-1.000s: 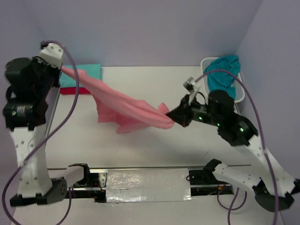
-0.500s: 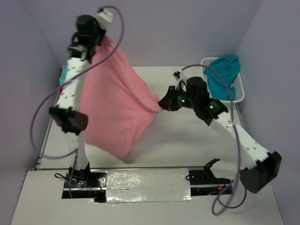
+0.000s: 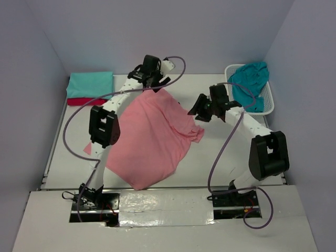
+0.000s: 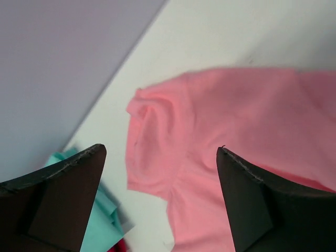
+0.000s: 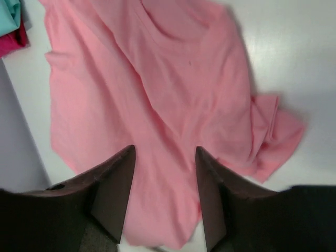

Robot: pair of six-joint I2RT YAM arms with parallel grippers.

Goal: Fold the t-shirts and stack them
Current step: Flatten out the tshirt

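Left gripper (image 4: 160,149): fingers spread wide, nothing between them. It hangs over the far edge of the salmon pink shirt (image 3: 149,136).

Right gripper (image 5: 164,152): fingers parted less widely, also with nothing between them. It sits at the shirt's right side, near a bunched sleeve.

Top external view:
- The pink shirt lies spread on the table (image 3: 226,157), running from the far centre towards the near left. Its right sleeve is crumpled.
- The light mint-teal shirt (image 3: 90,83) lies folded in the far left corner, on top of the crimson red shirt (image 3: 79,101), of which only a strip of edge shows.
- The darker teal-blue shirt (image 3: 251,79) is heaped loosely in the white basket (image 3: 269,105) at the far right. Neither wrist view shows this shirt or the basket.

Left wrist view: shows one sleeve of the pink shirt rucked up, its cuff lifted off the table. The corner of the mint-teal and red stack lies just beside it, apart from the pink cloth.

Right wrist view: shows the collar and the wrinkles running down the body of the pink shirt.
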